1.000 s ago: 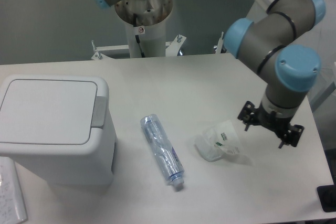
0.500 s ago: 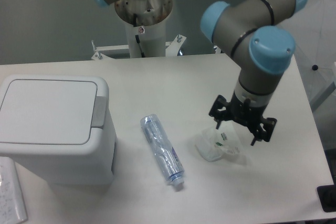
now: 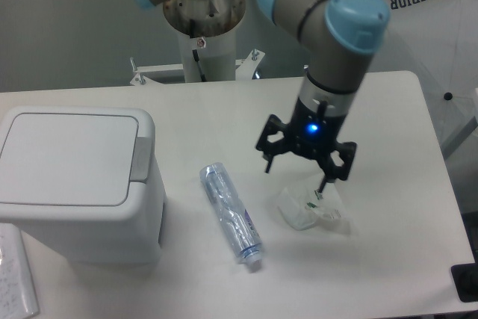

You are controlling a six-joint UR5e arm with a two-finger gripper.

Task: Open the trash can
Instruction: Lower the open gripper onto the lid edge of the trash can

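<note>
There is only one view. The trash can point(image 3: 78, 184) sits at the left of the frame, and its lid point(image 3: 67, 157) is flat and shut. The grey push-tab point(image 3: 140, 159) on its right side has not been touched. The gripper point(image 3: 295, 178) is in the middle right, with its two fingers spread apart and holding nothing. A second ago it was far over by the right edge, so it has slid left over the crumpled clear cup point(image 3: 310, 207). A squashed bottle point(image 3: 231, 213) lies between it and the can. It looks to be heading for the tab, but it is not close yet.
</note>
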